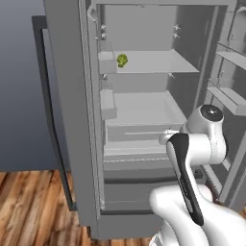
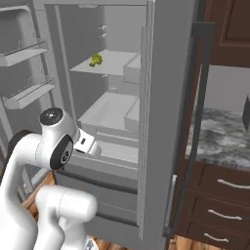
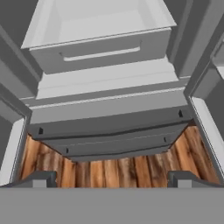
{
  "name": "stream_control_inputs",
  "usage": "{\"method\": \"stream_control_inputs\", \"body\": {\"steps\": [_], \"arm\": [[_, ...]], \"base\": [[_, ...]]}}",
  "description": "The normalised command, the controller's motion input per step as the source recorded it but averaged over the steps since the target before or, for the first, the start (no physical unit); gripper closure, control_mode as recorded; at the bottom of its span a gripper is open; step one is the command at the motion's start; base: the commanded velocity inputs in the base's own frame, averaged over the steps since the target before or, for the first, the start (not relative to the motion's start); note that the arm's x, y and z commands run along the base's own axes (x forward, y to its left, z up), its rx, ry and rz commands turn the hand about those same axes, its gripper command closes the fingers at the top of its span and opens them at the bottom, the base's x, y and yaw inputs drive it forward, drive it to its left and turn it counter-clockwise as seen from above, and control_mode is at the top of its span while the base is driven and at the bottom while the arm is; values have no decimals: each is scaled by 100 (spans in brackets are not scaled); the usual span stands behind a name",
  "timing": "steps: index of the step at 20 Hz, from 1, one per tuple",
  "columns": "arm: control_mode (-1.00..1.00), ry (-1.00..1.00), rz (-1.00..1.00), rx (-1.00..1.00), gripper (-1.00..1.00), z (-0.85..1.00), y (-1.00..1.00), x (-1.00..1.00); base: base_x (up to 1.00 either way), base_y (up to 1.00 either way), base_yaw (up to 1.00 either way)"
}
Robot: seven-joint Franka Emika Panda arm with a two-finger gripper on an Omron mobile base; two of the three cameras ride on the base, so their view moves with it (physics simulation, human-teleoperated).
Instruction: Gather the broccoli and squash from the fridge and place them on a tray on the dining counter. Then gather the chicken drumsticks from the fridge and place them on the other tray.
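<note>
A tall grey French-door fridge [image 1: 72, 120] stands with both doors swung open, its pale interior of flat shelves and pull-out drawers exposed. On an upper shelf, towards its left front edge in the left base view, sits the small lumpy green-yellow broccoli piece [image 1: 122, 60], alone and untouched; the right base view shows it [image 2: 95, 60] on the same shelf. The white arm with dark joints rises in front of the lower drawers, well below that shelf. In the hand view the tool [image 3: 112, 178] points downward past the open drawer front towards the wooden plank floor [image 3: 109, 166], its two dark fingertips [image 3: 39, 178] set far apart with nothing between them, so it is released and empty. Judging by this, the task looks to be at its start: the broccoli has not been collected, and reaching up to it seems the next need. No squash or chicken drumsticks can be made out on the visible shelves; they may lie inside a drawer or a door bin, but the angles do not settle that. At the right edge of the right base view a stretch of grey marbled stone bench [image 2: 219, 139] over dark brown drawers appears, cut off, and it is probably the dining counter.
</note>
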Motion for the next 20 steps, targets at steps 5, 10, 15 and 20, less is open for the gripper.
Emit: {"method": "stream_control_inputs", "body": {"steps": [5, 10, 15, 20], "arm": [[100, 0, 0, 0, -100, 0, 0, 0], [100, 0, 0, 0, -100, 0, 0, 0], [100, 0, 0, 0, -100, 0, 0, 0], [100, 0, 0, 0, -100, 0, 0, 0]], "base": [[59, 3, -8], [72, 0, 0], [67, 4, -3], [60, 0, -5]]}}
